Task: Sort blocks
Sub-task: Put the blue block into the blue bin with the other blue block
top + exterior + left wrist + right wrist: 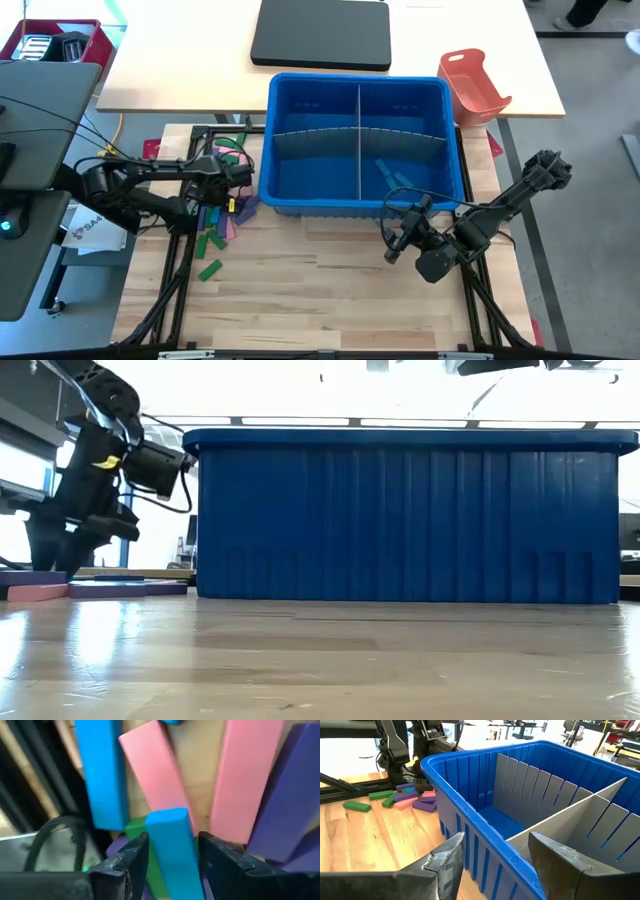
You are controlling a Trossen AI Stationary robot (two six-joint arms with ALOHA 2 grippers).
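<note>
A heap of pink, purple, blue and green blocks [215,225] lies on the wooden table just left of the blue bin [360,190]. My left gripper [222,202] points down into the heap. In the left wrist view it is open, and a blue block [170,845] stands between its fingers, one finger [131,862] on each side. That block rests on green and purple blocks. I cannot tell whether the fingers touch it. My right gripper [393,243] hangs open and empty at the bin's near right side.
Grey dividers [358,135] split the bin, and a few blue blocks [395,172] lie in its right near compartment. Stray green blocks [210,270] lie nearer the front. An orange-red tray [473,85] and a black flat case [320,35] sit beyond the bin.
</note>
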